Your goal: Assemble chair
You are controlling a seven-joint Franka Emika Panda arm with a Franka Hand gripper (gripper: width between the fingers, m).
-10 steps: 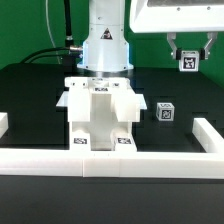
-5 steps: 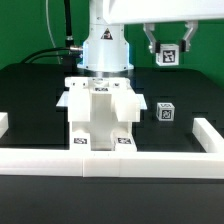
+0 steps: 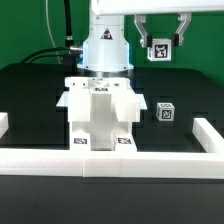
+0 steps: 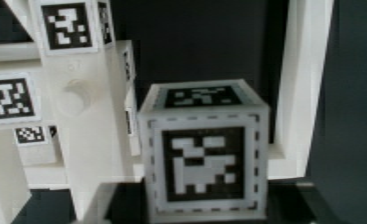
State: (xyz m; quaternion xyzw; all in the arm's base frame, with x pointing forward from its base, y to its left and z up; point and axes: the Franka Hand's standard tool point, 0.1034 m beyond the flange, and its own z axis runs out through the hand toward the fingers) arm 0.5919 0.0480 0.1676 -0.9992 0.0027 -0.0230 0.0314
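The partly built white chair (image 3: 98,112) stands on the black table against the front border wall, tags on its front feet. A small white tagged block (image 3: 165,113) sits on the table to its right in the exterior view. My gripper (image 3: 158,48) hangs high above the table, right of the chair, shut on another small tagged block (image 3: 158,50). In the wrist view that held block (image 4: 201,150) fills the middle between the dark fingers (image 4: 112,200), with chair parts (image 4: 64,90) beside it.
A low white border wall (image 3: 110,161) runs along the front and turns back at both sides (image 3: 207,127). The robot base (image 3: 106,50) stands behind the chair, with black cables at the exterior view's left.
My gripper has carried the held block toward the exterior view's left, from the far right edge to nearer the robot base, rising a little on the way. The chair and the loose block have not moved.
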